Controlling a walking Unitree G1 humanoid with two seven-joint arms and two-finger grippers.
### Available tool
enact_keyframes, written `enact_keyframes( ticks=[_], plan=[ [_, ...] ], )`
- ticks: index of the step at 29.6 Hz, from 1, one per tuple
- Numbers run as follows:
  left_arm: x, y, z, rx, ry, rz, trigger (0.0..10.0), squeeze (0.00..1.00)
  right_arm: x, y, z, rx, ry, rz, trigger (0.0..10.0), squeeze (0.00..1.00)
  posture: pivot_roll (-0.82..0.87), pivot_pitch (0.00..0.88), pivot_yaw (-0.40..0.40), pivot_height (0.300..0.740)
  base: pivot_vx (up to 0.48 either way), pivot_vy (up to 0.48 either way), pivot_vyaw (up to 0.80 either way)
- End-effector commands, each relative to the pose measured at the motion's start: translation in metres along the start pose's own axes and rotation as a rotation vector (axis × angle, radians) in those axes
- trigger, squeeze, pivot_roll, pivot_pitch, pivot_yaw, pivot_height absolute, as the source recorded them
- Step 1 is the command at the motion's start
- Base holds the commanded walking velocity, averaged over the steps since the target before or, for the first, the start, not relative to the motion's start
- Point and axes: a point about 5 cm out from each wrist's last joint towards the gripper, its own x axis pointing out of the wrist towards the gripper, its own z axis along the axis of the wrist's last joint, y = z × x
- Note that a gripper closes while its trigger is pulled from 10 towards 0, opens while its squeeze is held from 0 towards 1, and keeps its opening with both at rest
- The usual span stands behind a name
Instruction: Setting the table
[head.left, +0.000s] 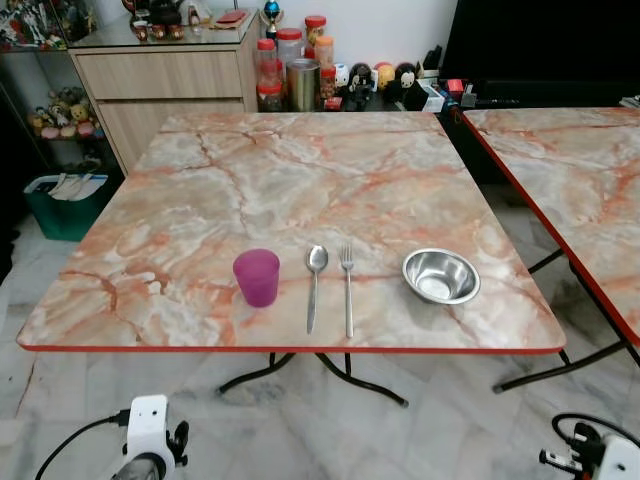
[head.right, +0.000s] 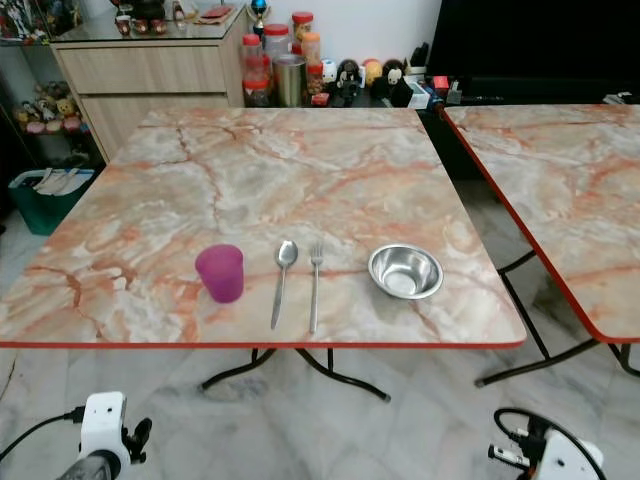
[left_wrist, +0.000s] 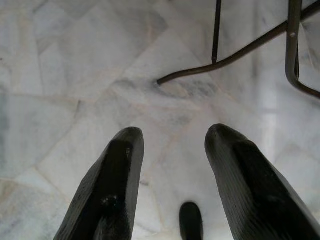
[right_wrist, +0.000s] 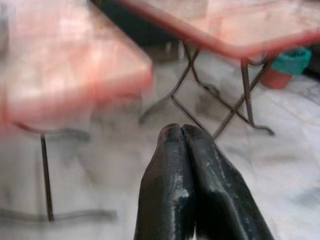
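While my left arm hangs low by the floor and my right is held at about counter height, I see the marble-patterned counter (head.left: 300, 180) with its red edge straight ahead, and four things lined up in a row near its front edge. Farthest to my left stands a translucent purple cup (head.left: 257, 277), upright and tapering slightly toward its base. Just beside it lies a steel spoon (head.left: 314, 284), bowl pointing away from me, handle toward the edge. Next comes a steel fork (head.left: 347, 288), tines away from me, lying parallel to the spoon and close to it without touching. To the right, set a little apart, sits a small shiny steel bowl (head.left: 441, 275), upright, with nothing I can make out inside.

My left pincer (left_wrist: 170, 165) is released, its two black fingers spread apart over the pale marble floor (left_wrist: 75, 75) near the counter's dark metal legs (left_wrist: 235, 52). My right pincer (right_wrist: 181, 135) is clenched, fingertips pressed together on nothing, pointing toward the blurred underside of the counters.

A second, matching counter (head.left: 570, 170) stands to the right, and a wooden cabinet (head.left: 170, 85) with jars (head.left: 280, 65) beside it lines the far wall.
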Motion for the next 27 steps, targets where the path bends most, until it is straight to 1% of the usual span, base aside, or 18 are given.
enact_keyframes(
  ticks=[1,2,3,4,5,6,8,10,13,16,20,21,22,27],
  plan=[
    [0.001,-0.005,-0.002,0.011,0.017,-0.011,10.0,0.0,0.029,0.029,0.086,0.034,-0.272,0.095,10.0,0.0,-0.07,0.081,-0.006,0.74,0.0,0.0,0.0],
    [0.001,-0.005,-0.002,0.008,0.016,-0.008,10.0,0.0,0.036,0.041,0.106,0.038,-0.329,0.142,10.0,1.0,-0.06,0.081,-0.01,0.74,0.0,0.0,0.0],
    [0.001,-0.005,-0.002,0.008,0.016,-0.008,10.0,0.0,0.036,0.041,0.106,0.038,-0.329,0.142,10.0,1.0,-0.06,0.081,-0.01,0.74,0.0,0.0,0.0],
    [0.001,-0.004,-0.001,0.002,0.011,-0.006,10.0,0.0,0.039,0.051,0.116,0.051,-0.347,0.185,10.0,1.0,-0.06,0.08,-0.011,0.74,0.0,0.0,0.0],
    [0.001,-0.004,-0.001,0.002,0.011,-0.006,10.0,0.0,0.039,0.051,0.116,0.051,-0.347,0.185,10.0,1.0,-0.06,0.08,-0.011,0.74,0.0,0.0,0.0],
    [0.001,-0.004,-0.001,0.0,0.01,-0.004,10.0,0.0,0.042,0.058,0.121,0.053,-0.359,0.213,10.0,1.0,-0.06,0.08,-0.011,0.74,0.0,0.0,0.0],
    [0.001,-0.004,-0.001,0.001,0.011,-0.003,10.0,0.0,0.044,0.061,0.123,0.058,-0.355,0.221,10.0,1.0,-0.06,0.081,-0.009,0.74,0.0,0.0,0.0],
    [0.001,-0.004,-0.001,-0.001,0.01,-0.004,10.0,0.0,0.046,0.066,0.126,0.103,-0.334,0.222,10.0,1.0,-0.06,0.078,-0.009,0.74,0.0,0.0,0.0],
    [0.001,-0.005,-0.002,0.0,0.011,-0.005,10.0,0.0,0.049,0.07,0.13,0.096,-0.315,0.229,10.0,1.0,-0.05,0.077,-0.008,0.74,0.0,0.0,0.0],
    [0.001,-0.005,-0.002,0.001,0.012,-0.006,10.0,0.0,0.053,0.071,0.129,0.085,-0.285,0.212,10.0,1.0,-0.05,0.076,-0.009,0.74,0.0,0.0,0.0],
    [0.0,-0.004,-0.002,-0.002,0.013,-0.007,10.0,0.0,0.06,0.069,0.121,0.06,-0.219,0.182,10.0,1.0,-0.04,0.075,-0.006,0.74,0.0,0.0,0.0],
    [0.001,-0.005,-0.002,0.001,0.015,-0.009,10.0,0.0,0.061,0.069,0.121,0.057,-0.218,0.181,10.0,0.08,-0.04,0.075,-0.006,0.74,0.0,0.0,0.0],
    [0.001,-0.005,-0.001,0.005,0.014,-0.011,10.0,0.0,0.064,0.069,0.121,0.067,-0.214,0.178,10.0,0.0,-0.03,0.074,-0.006,0.74,0.0,0.0,0.0],
    [0.001,-0.005,0.0,0.002,0.01,-0.013,10.0,0.0,0.069,0.068,0.122,0.052,-0.19,0.157,10.0,0.0,-0.03,0.069,-0.008,0.74,0.0,0.0,0.0]
  ],
)
